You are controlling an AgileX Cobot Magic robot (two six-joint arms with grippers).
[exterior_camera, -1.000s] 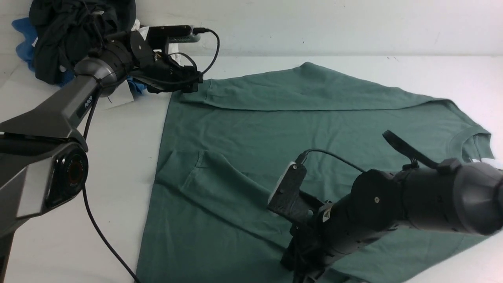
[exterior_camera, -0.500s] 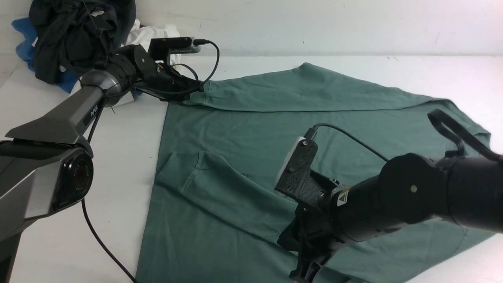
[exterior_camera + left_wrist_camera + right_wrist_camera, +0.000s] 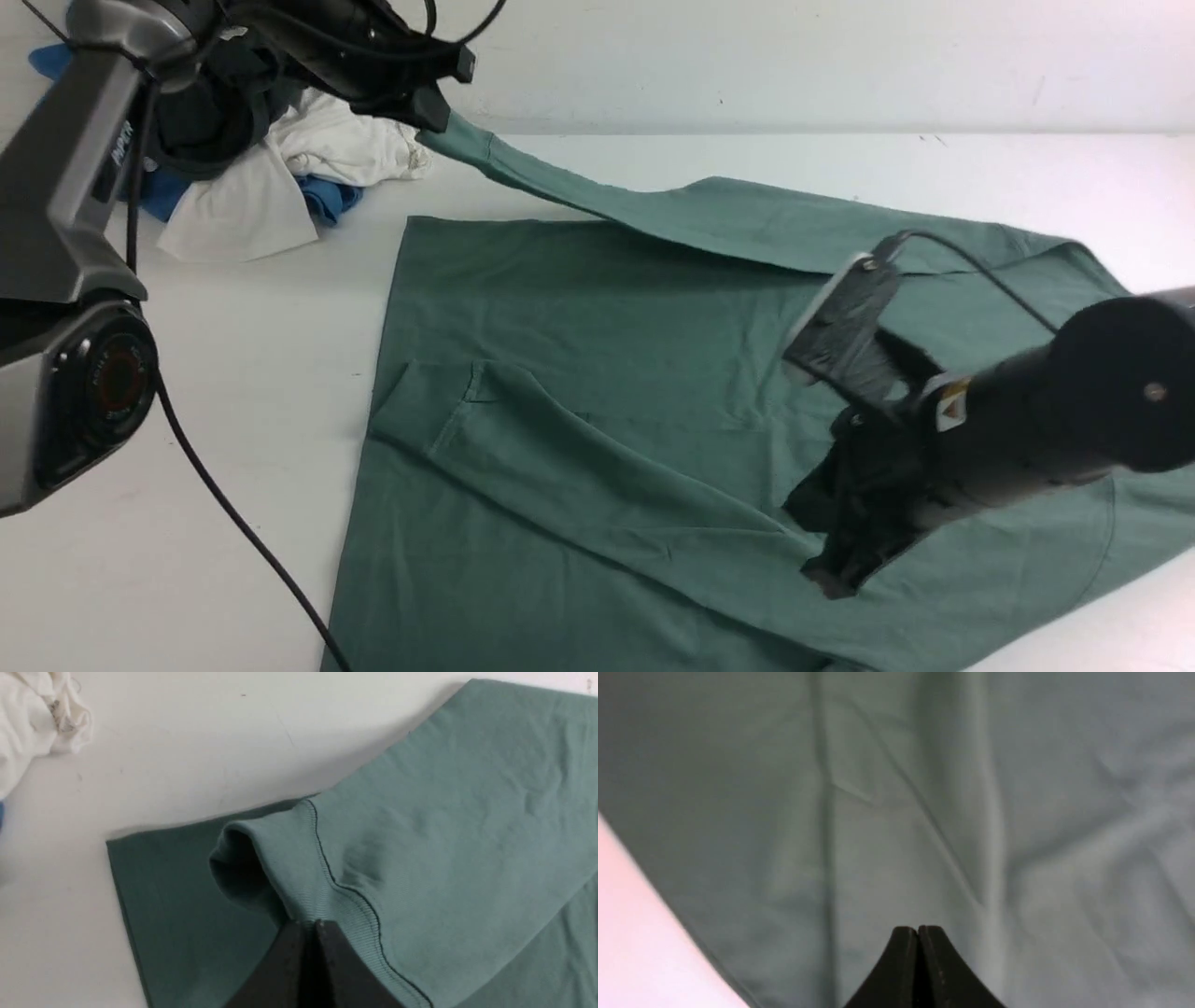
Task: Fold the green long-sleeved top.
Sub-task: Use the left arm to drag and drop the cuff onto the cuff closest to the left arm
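Sage-green cotton long-sleeved top point(image 3: 579, 373) is spread on the white surface point(image 3: 261, 392). The ribbed cuff point(image 3: 303, 877) of its far sleeve point(image 3: 597, 198) is pinched in the left gripper point(image 3: 434, 112), held raised at far left. The sleeve's length runs rightward to the shoulder (body lies nearer, below). The right gripper point(image 3: 831, 574) is closed on nothing, over the near side.

Soft, even light filled the front view and left the white tabletop point(image 3: 653, 159) bright without glare. The raised sleeve point(image 3: 579, 198) of the muted sage-green cotton long-sleeved top point(image 3: 579, 373) threw a soft dark band onto the fabric beneath. The left wrist view was sharp. The right wrist view was blurred, its table corner tinted pink.
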